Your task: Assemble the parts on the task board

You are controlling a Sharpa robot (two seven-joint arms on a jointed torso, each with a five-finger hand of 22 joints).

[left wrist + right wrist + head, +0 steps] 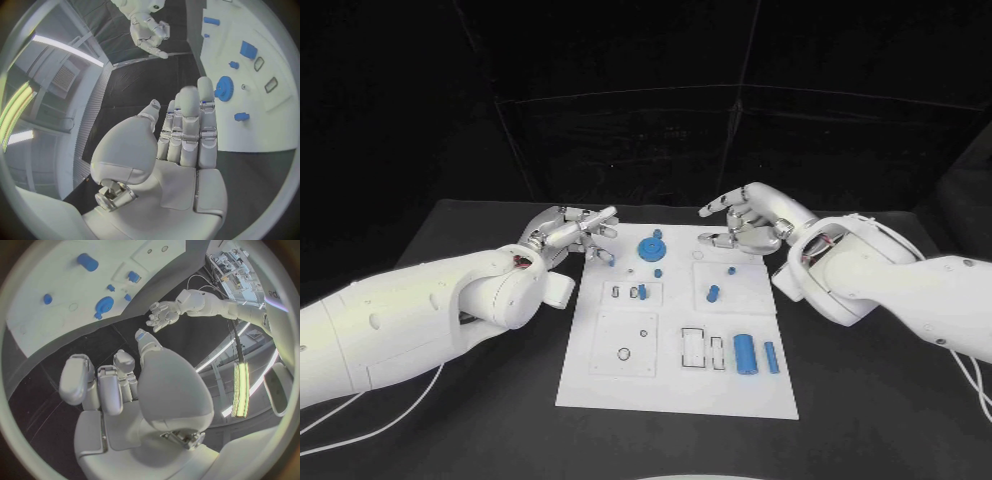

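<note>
Black table (473,400), black curtain backdrop (646,100) behind it, bright ceiling light strips (65,47) overhead

The head view is dim at its edges and dark behind; light falls from above onto the task board (678,330), which glares white at the centre against the black table (862,370); the white arms are bright, with soft shadow beneath them; both wrist views bend straight lines toward the rim; bright strip lights (65,49) glare at ten o'clock in the left wrist view, and a yellow-green lamp (240,390) at four o'clock in the right; rims darken and blur.
</note>
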